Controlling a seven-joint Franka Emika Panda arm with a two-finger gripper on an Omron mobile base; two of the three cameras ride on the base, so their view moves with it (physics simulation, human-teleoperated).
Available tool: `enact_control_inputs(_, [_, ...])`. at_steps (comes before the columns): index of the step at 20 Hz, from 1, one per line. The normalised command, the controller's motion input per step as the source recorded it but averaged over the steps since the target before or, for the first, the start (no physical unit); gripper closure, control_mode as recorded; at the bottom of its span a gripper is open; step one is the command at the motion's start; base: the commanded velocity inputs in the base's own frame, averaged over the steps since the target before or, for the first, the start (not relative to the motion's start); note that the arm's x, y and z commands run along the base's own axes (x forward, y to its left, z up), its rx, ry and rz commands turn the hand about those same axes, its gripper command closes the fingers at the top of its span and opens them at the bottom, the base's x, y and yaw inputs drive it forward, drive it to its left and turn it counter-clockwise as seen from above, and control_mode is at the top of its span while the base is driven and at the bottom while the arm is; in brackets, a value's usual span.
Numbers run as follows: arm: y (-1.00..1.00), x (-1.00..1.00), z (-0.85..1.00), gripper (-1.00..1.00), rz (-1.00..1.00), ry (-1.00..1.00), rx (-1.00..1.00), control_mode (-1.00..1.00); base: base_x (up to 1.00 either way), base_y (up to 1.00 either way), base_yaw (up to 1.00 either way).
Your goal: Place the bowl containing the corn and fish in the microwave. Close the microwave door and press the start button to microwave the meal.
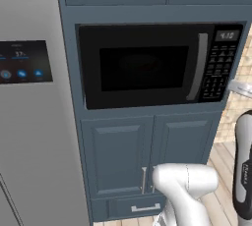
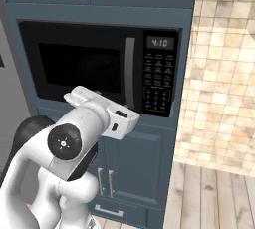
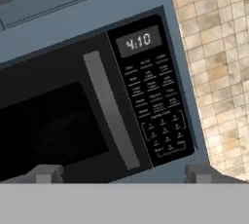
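One microwave (image 1: pixel 157 65) sits built into the blue cabinet (image 1: pixel 118 156), its microwave door (image 3: pixel 63 121) flush shut and the grey handle (image 3: pixel 111 110) at the window's 3 o'clock edge. The keypad panel (image 3: pixel 153 106) shows 4:10 on its display (image 3: pixel 141 40). The gripper (image 3: pixel 121 173) faces the door's lower edge, fingers (image 3: pixel 46 173) spread wide, holding nothing.
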Motion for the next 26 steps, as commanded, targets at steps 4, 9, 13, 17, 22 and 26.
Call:
enact_control_inputs(4, [0.0, 0.0, -0.15, -1.0, 0.01, 0.0, 0.5, -1.0, 0.0, 0.0, 0.0])
enact_control_inputs(9, [0.23, 0.02, -0.49, 1.0, 0.0, 0.0, 0.3, -1.0, 0.0, 0.0, 0.0])
enact_control_inputs(13, [-0.5, 0.14, -0.34, 1.0, 0.0, 0.0, 0.54, -1.0, 0.0, 0.0, 0.0])
enact_control_inputs(17, [-0.36, 0.42, -0.33, 1.0, -0.03, 0.04, 0.42, -1.0, 0.0, 0.0, 0.0])
enact_control_inputs(22, [0.0, 0.45, -0.3, 1.0, 0.0, 0.08, 0.15, -1.0, 0.0, 0.0, 0.0])
enact_control_inputs(26, [0.0, 0.48, -0.2, 1.0, 0.0, 0.05, 0.19, -1.0, 0.0, 0.0, 0.0])
